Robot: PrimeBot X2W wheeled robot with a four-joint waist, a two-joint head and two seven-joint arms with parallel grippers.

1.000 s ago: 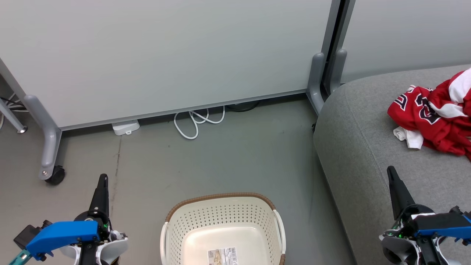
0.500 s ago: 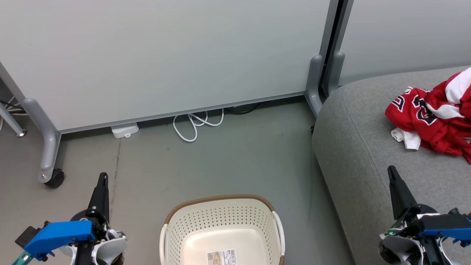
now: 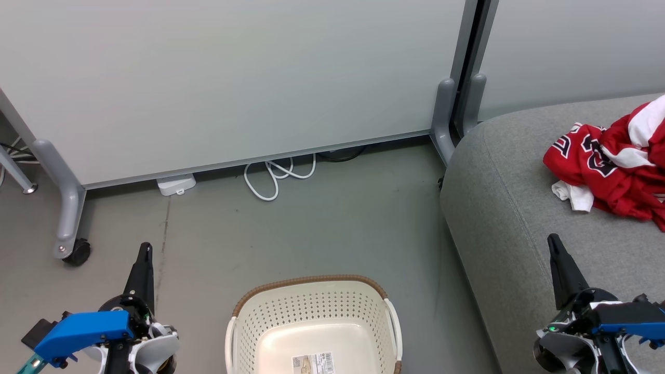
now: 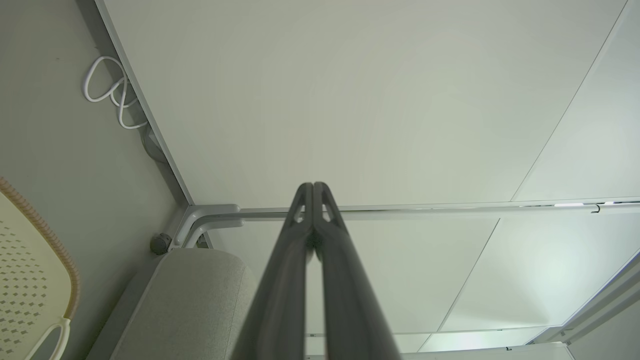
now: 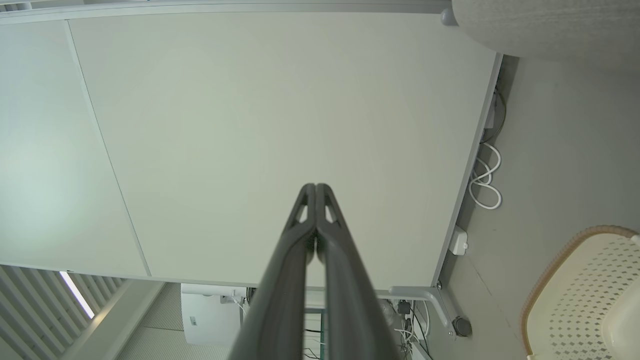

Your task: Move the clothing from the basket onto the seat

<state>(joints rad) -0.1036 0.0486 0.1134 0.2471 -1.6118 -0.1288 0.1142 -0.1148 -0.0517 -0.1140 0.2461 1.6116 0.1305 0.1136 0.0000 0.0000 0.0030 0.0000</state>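
The red clothing (image 3: 615, 169) with white trim lies bunched on the grey seat (image 3: 519, 218) at the right edge of the head view. A cream perforated basket (image 3: 311, 311) with a brown rim stands on the floor at the bottom centre, holding nothing but a label on its floor. My left gripper (image 3: 146, 248) is shut over the floor left of the basket, with nothing in it. Over the seat's front part, below the clothing, my right gripper (image 3: 553, 240) is shut and holds nothing. Both wrist views show the fingers pressed together: left gripper (image 4: 313, 186), right gripper (image 5: 316, 188). The basket (image 4: 30, 270) and seat (image 4: 195, 295) show in the left wrist view, the basket (image 5: 585, 290) in the right.
Pale partition panels (image 3: 234, 78) on grey wheeled legs (image 3: 67, 218) stand behind the floor area. A coiled white cable (image 3: 275, 176) and a small white box (image 3: 176, 184) lie at the panel's foot. Grey floor (image 3: 322, 234) lies between the basket and the panels.
The head camera shifted slightly a second ago, so the whole picture slid a little. Both grippers stay shut and in place, and the clothing and basket have not moved.
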